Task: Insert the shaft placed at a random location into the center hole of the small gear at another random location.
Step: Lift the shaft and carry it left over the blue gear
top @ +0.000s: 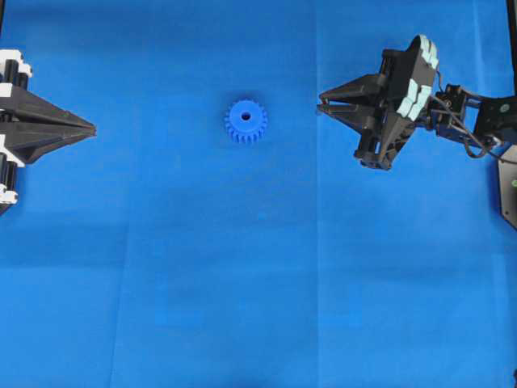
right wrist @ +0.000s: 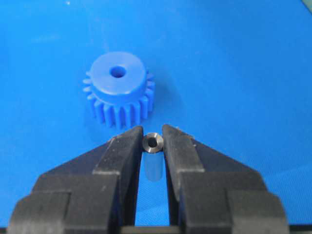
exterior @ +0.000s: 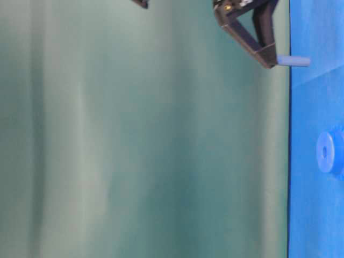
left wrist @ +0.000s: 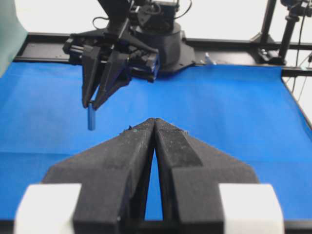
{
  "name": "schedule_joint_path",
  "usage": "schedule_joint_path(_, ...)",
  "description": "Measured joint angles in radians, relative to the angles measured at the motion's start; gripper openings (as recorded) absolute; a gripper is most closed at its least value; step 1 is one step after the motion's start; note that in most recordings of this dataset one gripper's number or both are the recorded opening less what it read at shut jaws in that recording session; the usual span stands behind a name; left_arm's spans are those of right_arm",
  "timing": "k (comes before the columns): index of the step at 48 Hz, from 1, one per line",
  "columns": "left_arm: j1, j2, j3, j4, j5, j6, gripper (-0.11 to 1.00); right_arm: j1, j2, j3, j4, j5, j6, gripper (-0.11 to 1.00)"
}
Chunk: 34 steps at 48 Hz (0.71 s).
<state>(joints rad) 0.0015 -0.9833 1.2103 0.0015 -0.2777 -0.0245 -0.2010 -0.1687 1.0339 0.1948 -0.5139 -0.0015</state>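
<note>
**A:** Where's the small gear (top: 245,121) sitting?

**B:** Flat on the blue desk (top: 242,283), hub up, with the center hole (top: 245,118) showing as a dark dot in its middle. Take the gear as the landmark: in the overhead view the right tool (top: 321,105) is off to its right, apart from it, tips pointing toward it. The left tool (top: 91,128) is well away on the gear's other side, near the edge of that view.

**A:** And the shaft?

**B:** Pinched in the right tool. The right wrist view shows the shaft (right wrist: 152,158) clamped upright between the two black fingers (right wrist: 122,151), its round top end facing the camera and appearing hollow. The gear (right wrist: 119,90) lies just beyond the fingertips there, not touching them.

**A:** Is the shaft off the desk?

**B:** Yes. From the left wrist view it hangs below the right tool (left wrist: 91,104) as a short bluish rod (left wrist: 91,118), clear of the cloth. The table-level view shows it (exterior: 293,61) sticking out from the fingertips toward the blue surface, with the gear (exterior: 329,152) further along that surface.

**A:** The left tool's state?

**B:** Narrow. In its own wrist view the two fingers of the left tool (left wrist: 154,121) meet at the tips with nothing between them.
</note>
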Motion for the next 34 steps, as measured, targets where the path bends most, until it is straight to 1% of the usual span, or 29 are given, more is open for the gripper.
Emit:
schedule_joint_path(5,0.002,0.000,0.000,0.000,0.000,0.002,0.02,0.002,-0.011,-0.017,-0.002,0.043,-0.006,0.03)
schedule_joint_path(14,0.000,0.000,0.000,0.000,0.000,0.002,0.02,0.002,0.021,-0.067,-0.002,0.055,-0.011,0.03)
schedule_joint_path(21,0.000,0.000,0.000,0.000,-0.002,0.002,0.02,0.002,0.087,-0.144,-0.002,0.064,-0.017,0.03)
schedule_joint_path(34,0.000,0.002,0.000,0.000,0.000,0.000,0.02,0.002,0.190,-0.293,-0.005,0.132,-0.021,0.03)
